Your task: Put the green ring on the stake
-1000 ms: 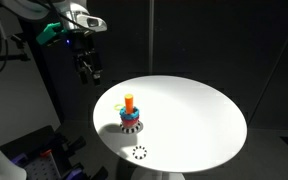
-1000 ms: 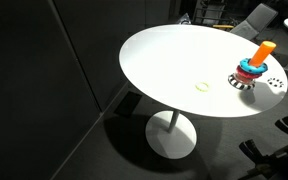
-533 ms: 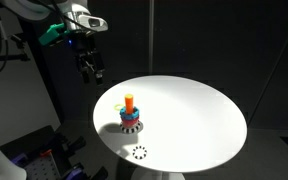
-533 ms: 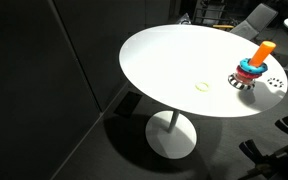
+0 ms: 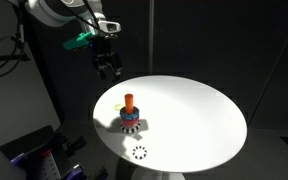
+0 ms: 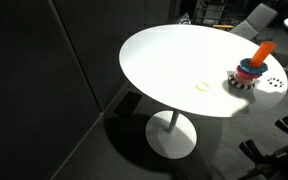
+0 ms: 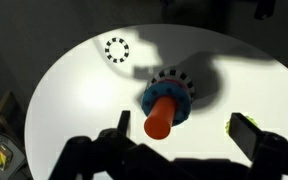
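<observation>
Zero steps in, judging by the layout. Hanging high over the table (image 5: 204,110), near its rim as far as an exterior view shows, with the gripper (image 5: 108,66) spread wide and clutching nothing. Looking down in the wrist view past the parted fingers (image 7: 249,132) onto the stake (image 7: 162,117), standing upright in the middle of its stack (image 7: 174,88) of rings, orange tip showing bare. Finding the green ring (image 7: 231,125) lying flat on the white top near the stack, partly hidden behind one finger, apart from the stake and touching nothing. Passing farther out to the dotted ring (image 7: 116,49), lying alone and well apart from the stack. Checking against an exterior view and finding the green ring (image 6: 202,87) lying flat toward the table's middle, near the stack yet clear of it, with no arm showing there. Leaving, then, the whole job to do: moving across over the ring, coming down, closing on it, lifting, carrying it above the stake and letting it drop over the tip. Calling for a careful pinch, most likely, with so thin a ring lying flush against the top.
</observation>
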`<action>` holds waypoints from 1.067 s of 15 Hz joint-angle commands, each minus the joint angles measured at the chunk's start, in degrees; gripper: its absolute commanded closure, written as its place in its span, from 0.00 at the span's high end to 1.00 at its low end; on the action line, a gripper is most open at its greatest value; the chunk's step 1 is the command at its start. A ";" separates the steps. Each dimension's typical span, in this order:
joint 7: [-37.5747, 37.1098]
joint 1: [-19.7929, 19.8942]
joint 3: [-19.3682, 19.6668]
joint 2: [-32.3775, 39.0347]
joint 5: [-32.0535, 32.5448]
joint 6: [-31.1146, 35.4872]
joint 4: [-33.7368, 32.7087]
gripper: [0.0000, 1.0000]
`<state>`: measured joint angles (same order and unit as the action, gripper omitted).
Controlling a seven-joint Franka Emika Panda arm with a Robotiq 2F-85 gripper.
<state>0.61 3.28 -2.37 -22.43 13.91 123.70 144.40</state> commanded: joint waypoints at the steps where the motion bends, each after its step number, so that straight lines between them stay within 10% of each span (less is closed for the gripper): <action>1: 3.65 -1.96 2.10 6.67 -3.12 3.09 -5.31 1.00; 16: 8.79 -6.18 0.69 14.80 -10.85 8.94 -8.34 1.00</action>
<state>9.40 -2.98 -1.61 -7.62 3.08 132.78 136.15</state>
